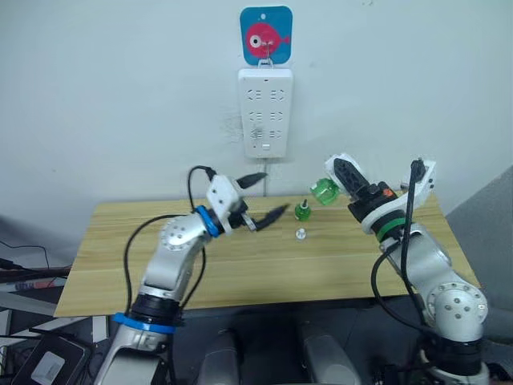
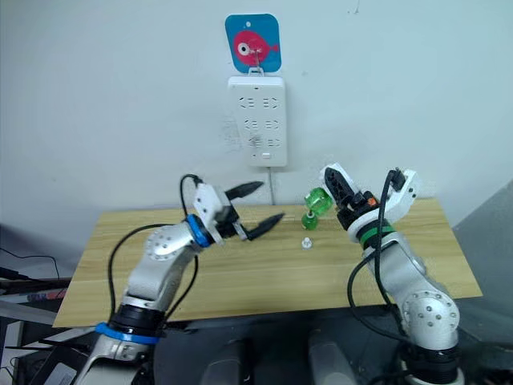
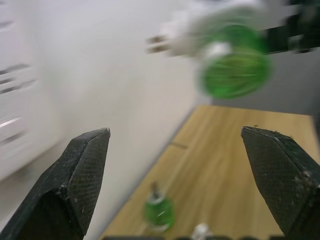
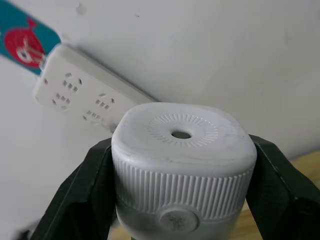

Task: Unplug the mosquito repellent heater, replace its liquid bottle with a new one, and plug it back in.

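1. The right gripper [image 4: 181, 200] is clamping its two black fingers [image 4: 82, 200] against both sides of the mosquito repellent heater [image 4: 182, 165], whose white ribbed body and round face hole are facing the wrist camera.
2. The heater is being held in the air above the far right part of the wooden table [image 1: 240, 269], clear of the wall, with a green liquid bottle [image 1: 325, 191] sticking out of its lower end toward the left gripper.
3. The left gripper [image 1: 262, 199] is hovering with its fingers [image 3: 75, 185] spread wide apart and gripping nothing, pointing toward the heater from the left.
4. Between those spread fingers, the left wrist view is showing the green bottle's round base and the heater's two prongs [image 3: 157, 42], blurred, near the wall.
5. A second green bottle [image 1: 302, 211] is standing upright on the table near the back edge, between the two grippers.
6. A small white cap [image 1: 300, 234] is lying on the table just in front of that bottle.
7. A white power strip [image 1: 265, 112] is hanging upright on the wall above the table, under a blue hook plate with a pink fish [image 1: 265, 35].
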Robot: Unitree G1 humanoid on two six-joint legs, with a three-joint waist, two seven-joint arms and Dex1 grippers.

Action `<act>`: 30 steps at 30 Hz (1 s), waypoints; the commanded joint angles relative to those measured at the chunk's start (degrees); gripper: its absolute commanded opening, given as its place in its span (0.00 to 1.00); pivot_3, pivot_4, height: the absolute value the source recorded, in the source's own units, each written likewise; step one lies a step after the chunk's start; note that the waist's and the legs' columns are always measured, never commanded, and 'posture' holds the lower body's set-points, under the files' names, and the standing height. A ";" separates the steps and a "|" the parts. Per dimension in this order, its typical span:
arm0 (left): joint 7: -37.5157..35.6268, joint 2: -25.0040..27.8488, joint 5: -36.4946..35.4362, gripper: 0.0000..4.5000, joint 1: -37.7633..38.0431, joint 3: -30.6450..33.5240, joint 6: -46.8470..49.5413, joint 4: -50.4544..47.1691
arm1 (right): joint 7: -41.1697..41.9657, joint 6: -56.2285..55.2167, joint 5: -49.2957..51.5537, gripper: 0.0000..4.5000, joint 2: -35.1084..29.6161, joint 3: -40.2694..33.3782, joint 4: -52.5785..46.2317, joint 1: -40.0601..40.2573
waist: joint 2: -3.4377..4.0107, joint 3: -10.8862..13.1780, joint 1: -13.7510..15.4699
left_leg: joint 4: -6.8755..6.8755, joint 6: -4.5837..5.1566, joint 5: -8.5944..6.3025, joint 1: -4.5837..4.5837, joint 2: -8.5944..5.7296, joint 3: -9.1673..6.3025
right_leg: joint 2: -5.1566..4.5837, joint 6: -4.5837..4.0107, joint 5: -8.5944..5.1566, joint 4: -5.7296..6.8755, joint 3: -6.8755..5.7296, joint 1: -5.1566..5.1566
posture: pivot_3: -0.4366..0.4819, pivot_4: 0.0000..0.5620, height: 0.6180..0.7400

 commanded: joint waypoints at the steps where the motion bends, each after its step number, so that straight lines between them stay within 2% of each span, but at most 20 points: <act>1: 2.35 1.22 -1.26 1.00 -4.51 4.38 1.82 3.35 | 4.80 2.60 -5.70 0.68 -5.44 1.13 -5.29 -1.35 | -0.01 0.00 0.20 | 0.00 0.00 0.00 0.00 0.00 0.00 | 0.01 0.00 0.00 -0.01 0.01 0.01 | 0.30 0.39 1.00; 8: 2.94 1.80 2.19 1.00 -17.90 5.84 -1.97 21.53 | 11.57 6.29 -18.76 0.68 -11.94 8.79 -9.50 -3.34 | -0.05 0.03 0.34 | -0.03 0.00 0.00 -0.01 0.00 0.00 | 0.05 0.01 0.00 -0.07 0.01 0.00 | 0.30 0.40 1.00; 13: -0.04 0.84 3.50 1.00 -25.26 4.89 -5.95 31.77 | 14.37 7.28 -23.39 0.68 -11.34 10.82 -10.60 -3.45 | -0.11 0.06 0.40 | -0.03 0.00 0.00 -0.08 -0.01 -0.01 | 0.03 0.01 0.00 -0.10 -0.01 -0.03 | 0.29 0.40 1.00; 20: -5.42 -0.35 4.23 1.00 -30.62 4.32 -8.22 39.37 | 15.89 9.22 -25.79 0.68 -9.39 10.38 -11.72 -3.55 | -0.13 0.07 0.60 | 0.00 0.00 0.00 -0.09 -0.02 -0.05 | 0.02 0.03 0.01 -0.06 -0.07 -0.02 | 0.27 0.41 1.00; 26: -11.41 -0.86 2.81 1.00 -33.06 4.34 -8.33 40.31 | 17.93 10.66 -27.24 0.68 -8.78 10.14 -12.11 -3.72 | -0.15 0.10 0.52 | -0.01 0.00 0.00 -0.11 -0.03 -0.04 | 0.01 0.03 0.01 -0.08 -0.05 -0.04 | 0.27 0.42 1.00; 30: -11.98 -0.56 3.19 0.79 -34.29 4.96 -8.41 42.06 | 19.57 10.93 -28.86 0.68 -8.33 10.13 -11.12 -5.18 | -0.16 0.11 0.32 | -0.02 0.00 0.00 -0.11 -0.02 -0.04 | 0.02 0.03 0.01 -0.08 -0.05 -0.04 | 0.27 0.41 1.00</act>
